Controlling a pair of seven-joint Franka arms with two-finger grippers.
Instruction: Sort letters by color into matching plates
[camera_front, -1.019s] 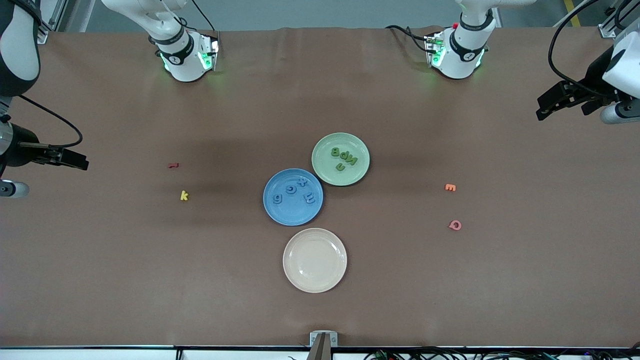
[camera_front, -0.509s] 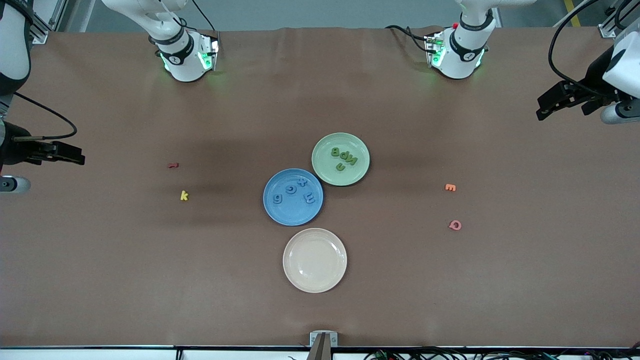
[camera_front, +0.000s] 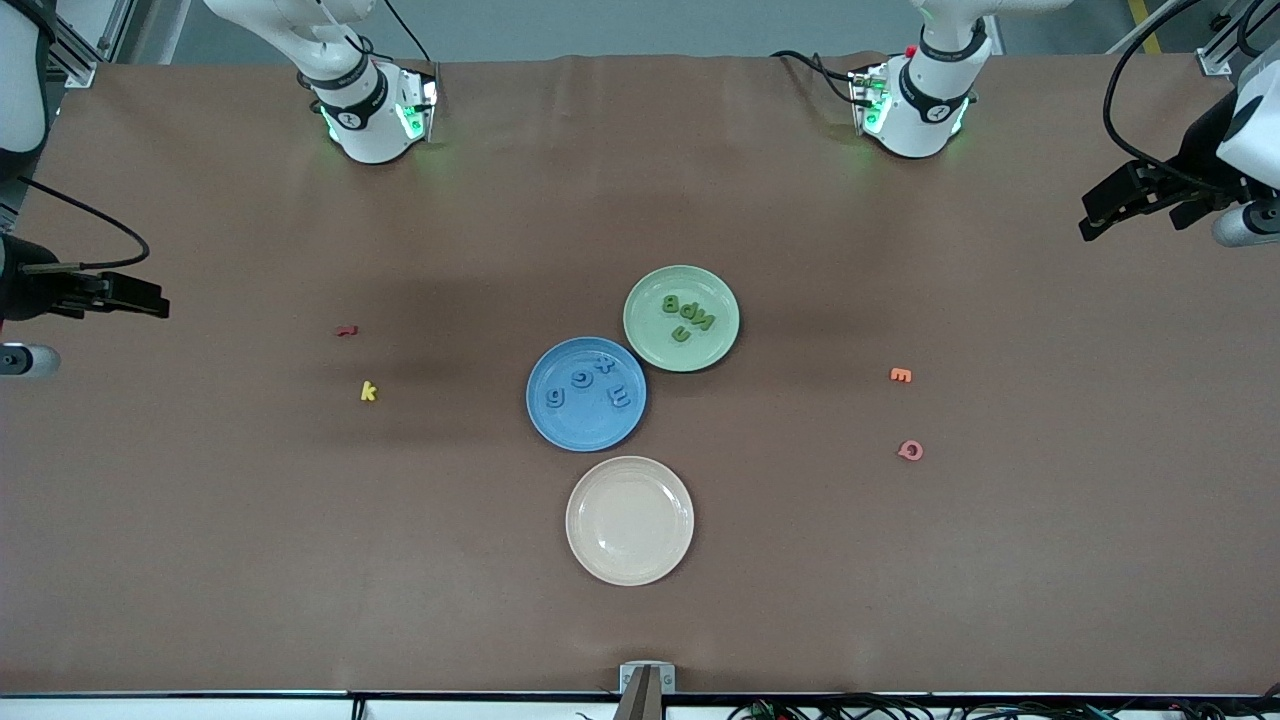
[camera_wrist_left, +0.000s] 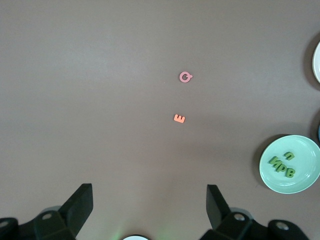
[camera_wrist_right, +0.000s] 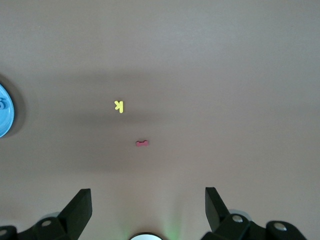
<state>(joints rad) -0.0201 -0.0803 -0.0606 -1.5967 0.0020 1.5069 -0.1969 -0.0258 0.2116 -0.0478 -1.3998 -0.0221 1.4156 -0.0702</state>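
Our right claw (camera_front: 150, 300) has shifted slightly at its desk (camera_front: 640, 620) end; our left claw (camera_front: 1100, 210) barely shifted. Both hang open, empty, well apart from the plates (camera_front: 586, 394).

A: So where's everything sitting?

B: Three plates bunched mid-table. Plate one (camera_front: 720, 345) is farthest from the camera, plate two (camera_front: 545, 425) touches it, plate three (camera_front: 600, 560) is nearest. Letters (camera_front: 689, 314) lie in one, more letters (camera_front: 590, 385) in two.

A: Strays?

B: Two pieces (camera_front: 368, 391) toward the right arm's end, two (camera_front: 901, 375) toward the left's.
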